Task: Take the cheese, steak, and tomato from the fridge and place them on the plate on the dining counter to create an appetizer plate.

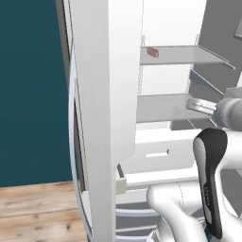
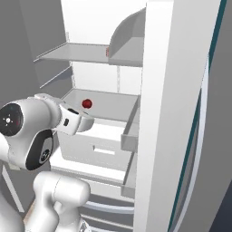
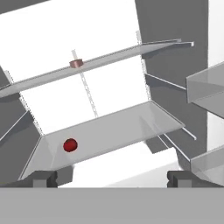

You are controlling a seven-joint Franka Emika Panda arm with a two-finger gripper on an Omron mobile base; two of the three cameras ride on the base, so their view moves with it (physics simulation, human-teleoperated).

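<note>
The fridge [image 1: 106,94] stands open in front of me. The tomato [image 3: 70,145], a dark red ball, rests on the left part of the lower glass shelf [image 3: 118,131], also seen as the tomato [image 2: 86,103]. The steak [image 3: 76,64], a small reddish slab, lies on the shelf above; it shows as the steak [image 1: 152,52] too. My gripper [image 3: 112,179] is open, with nothing between its fingertips [image 3: 43,178], held in front of the lower shelf and short of the tomato. The gripper [image 1: 197,105] hovers at that shelf's front edge. The cheese, the plate and the dining counter are out of view.
A white drawer [image 2: 97,149] sits under the lower shelf. Door bins [image 2: 129,131] jut from the open door [image 2: 176,113] on the right. A teal wall [image 1: 28,85] and a wooden floor [image 1: 33,208] lie to the fridge's left.
</note>
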